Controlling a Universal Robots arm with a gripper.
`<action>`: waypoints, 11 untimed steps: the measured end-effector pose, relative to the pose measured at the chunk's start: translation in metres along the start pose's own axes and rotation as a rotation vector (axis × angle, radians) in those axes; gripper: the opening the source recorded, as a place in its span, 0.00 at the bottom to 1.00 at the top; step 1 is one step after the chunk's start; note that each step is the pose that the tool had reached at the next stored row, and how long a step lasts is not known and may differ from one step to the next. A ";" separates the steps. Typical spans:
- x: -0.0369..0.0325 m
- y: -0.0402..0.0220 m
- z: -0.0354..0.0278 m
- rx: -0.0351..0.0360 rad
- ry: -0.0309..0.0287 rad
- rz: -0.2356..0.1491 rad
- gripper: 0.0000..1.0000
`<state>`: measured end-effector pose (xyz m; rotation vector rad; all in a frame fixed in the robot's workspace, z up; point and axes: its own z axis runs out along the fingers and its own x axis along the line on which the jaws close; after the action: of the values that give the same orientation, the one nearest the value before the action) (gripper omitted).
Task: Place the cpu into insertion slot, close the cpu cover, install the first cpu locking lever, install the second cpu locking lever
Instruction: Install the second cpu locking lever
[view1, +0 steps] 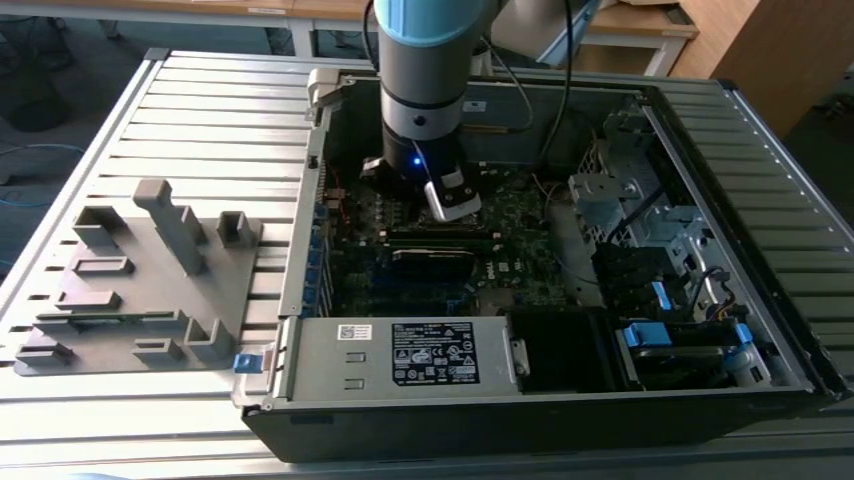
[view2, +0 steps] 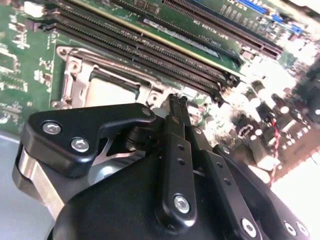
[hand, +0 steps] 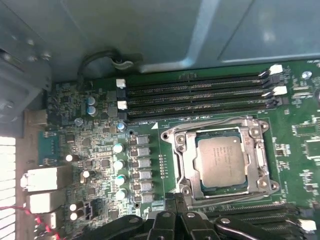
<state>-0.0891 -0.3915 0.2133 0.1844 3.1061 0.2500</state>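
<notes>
Fingers (view2: 176, 100) are together, tips pinched with nothing between them, hovering just beside the insertion slot (hand: 220, 160) at its edge nearest the gripper (hand: 175, 200). The cpu (hand: 220, 159) sits flat in the slot, grey lid up, square to the frame; placement looks done. The cpu cover (hand: 186, 159) appears to be down around the chip, its silver frame lying flat with the lid showing through the cut-out, so I'd judge the cover closed too. Levers are harder: thin metal rods run along the slot's sides, but I cannot tell whether either is latched under its hook. The closed tips sit at the slot's rim, which fits lever work, so I'd put the task at roughly the halfway mark, lever steps outstanding or in hand. Beyond the slot, four memory slots (hand: 200, 92) run along its far side. In the exterior view the arm (view1: 424, 90) reaches down into the open computer case (view1: 747, 290) on the slatted tabletop (view1: 200, 110), with a grey fixture tray (view1: 134, 290) beside the case.
</notes>
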 end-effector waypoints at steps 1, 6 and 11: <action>0.0000 0.0005 -0.0029 0.0002 0.0001 0.000 0.11; -0.0002 0.0022 -0.0139 0.0000 0.0000 0.000 0.11; -0.0001 0.0023 -0.0141 0.0000 0.0000 0.000 0.11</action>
<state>-0.0891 -0.3915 0.2276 0.1843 3.1061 0.2500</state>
